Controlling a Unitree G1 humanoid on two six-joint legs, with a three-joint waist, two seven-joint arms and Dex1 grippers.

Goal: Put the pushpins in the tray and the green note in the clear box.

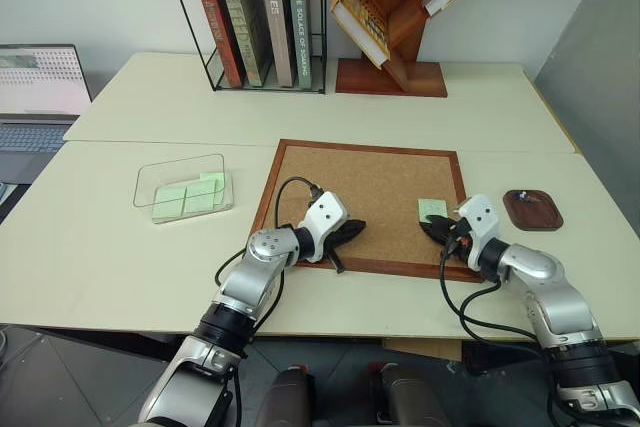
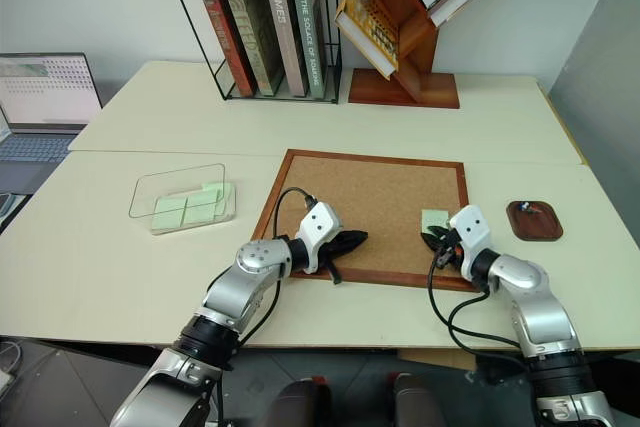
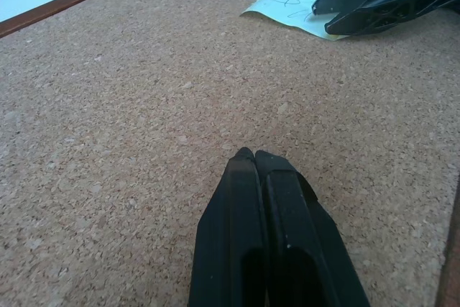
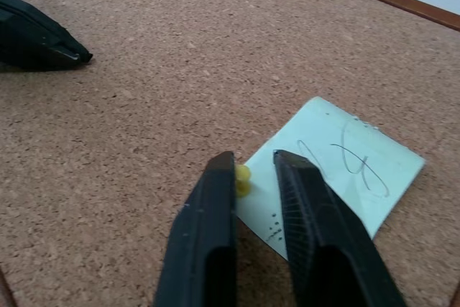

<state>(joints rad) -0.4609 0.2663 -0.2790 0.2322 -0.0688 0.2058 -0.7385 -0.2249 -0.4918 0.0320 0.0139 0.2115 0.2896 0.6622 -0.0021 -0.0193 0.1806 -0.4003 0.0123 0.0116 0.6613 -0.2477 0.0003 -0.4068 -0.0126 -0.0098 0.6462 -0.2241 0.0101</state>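
Green note (image 4: 338, 170), thin scribbled paper, on grainy cork board (image 1: 370, 187); right hand (image 4: 253, 166) seemingly nipping yellowish pushpin (image 4: 242, 180); left hand (image 3: 255, 156) closed.

Head eyes look down; wrist views skim the cork board (image 1: 370, 197) closely.

Cork board (image 1: 370, 197) on worktop (image 1: 120, 247), centre, toward near edge. Clear box (image 1: 183, 188) left of board, notes inside. Tray (image 1: 532, 209) right of board, just off its right frame, something small in it. Green note (image 1: 432, 210) on board near right frame, pushpin (image 4: 242, 180) at its near corner. Right gripper (image 4: 253, 170) at that corner, fingers either side of pin. Left gripper (image 1: 350, 234) on board's near-left part, well apart from note. Book rack (image 1: 255, 17) and wooden shelf (image 1: 395, 47) along far edge. Laptop (image 1: 40, 97) beyond far-left corner.
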